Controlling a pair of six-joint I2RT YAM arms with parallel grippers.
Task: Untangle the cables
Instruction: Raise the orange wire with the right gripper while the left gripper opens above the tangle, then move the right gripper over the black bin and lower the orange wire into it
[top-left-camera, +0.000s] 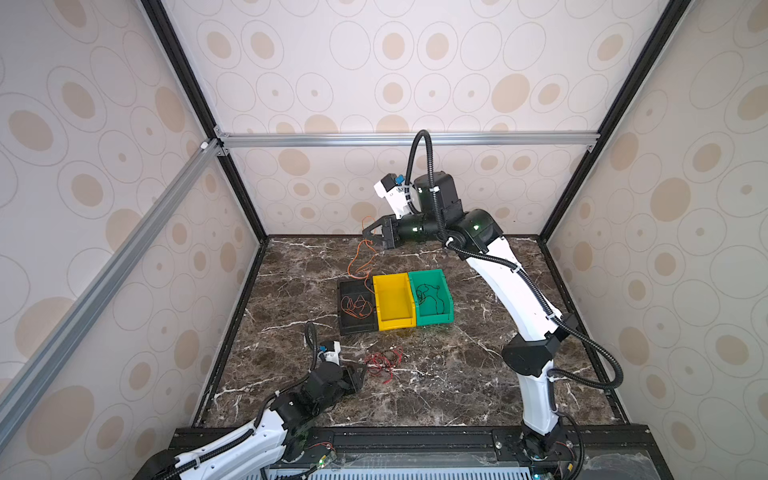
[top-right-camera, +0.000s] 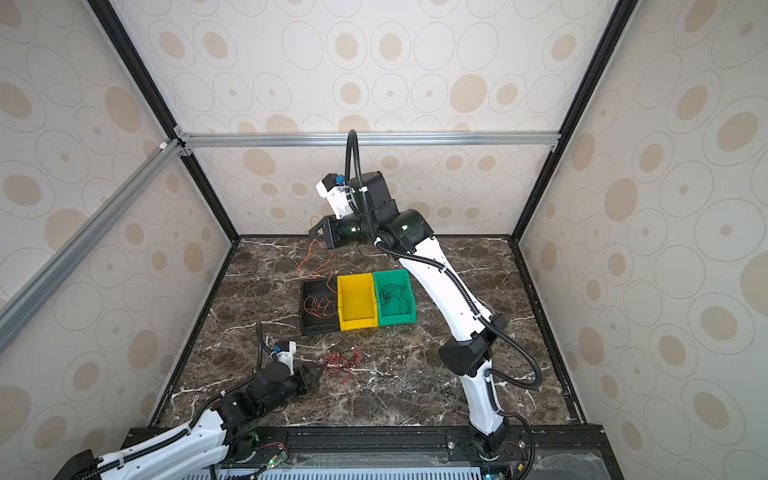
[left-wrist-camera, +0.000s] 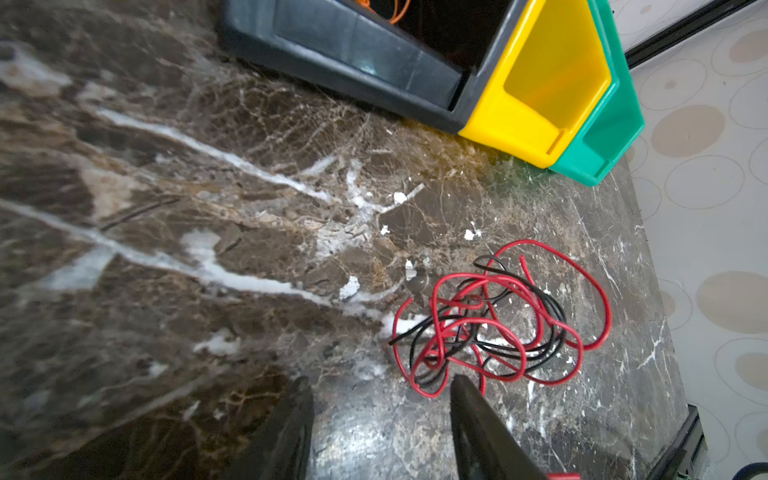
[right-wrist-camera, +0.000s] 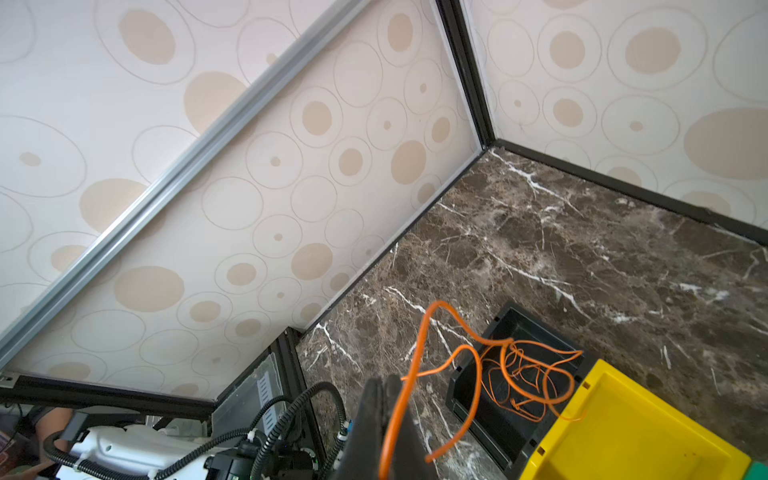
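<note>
Dark brown marble with white veins makes the tabletop (top-left-camera: 457, 374), boxed in by cream walls (top-left-camera: 374, 62) printed with beige ovals. Near its middle three open plastic bins sit side by side, touching: a black bin (top-left-camera: 357, 326) on the left, a yellow bin (top-left-camera: 392, 299) between, a green bin (top-left-camera: 434, 319) on the right. The right arm (top-left-camera: 519, 299) reaches high across the far side, and the right fingers (top-left-camera: 366, 232) are pressed together on a thin orange wire (top-left-camera: 360, 259). From that pinch the wire hangs in loose loops down to the far end of the black bin, where more orange wire (top-left-camera: 355, 305) lies curled on the bin floor; whether the two are one piece I cannot tell. A thin black wire (top-left-camera: 428, 295) lies tangled inside the green bin. On the marble in front of the bins lies a knot of red and black wires (left-wrist-camera: 498, 324), loops crossing one another. The left fingers (top-left-camera: 362, 376) sit low over the tabletop, spread apart around bare marble, their tips just beside the near edge of that knot; in the left wrist view a red loop ends right at one tip
</note>
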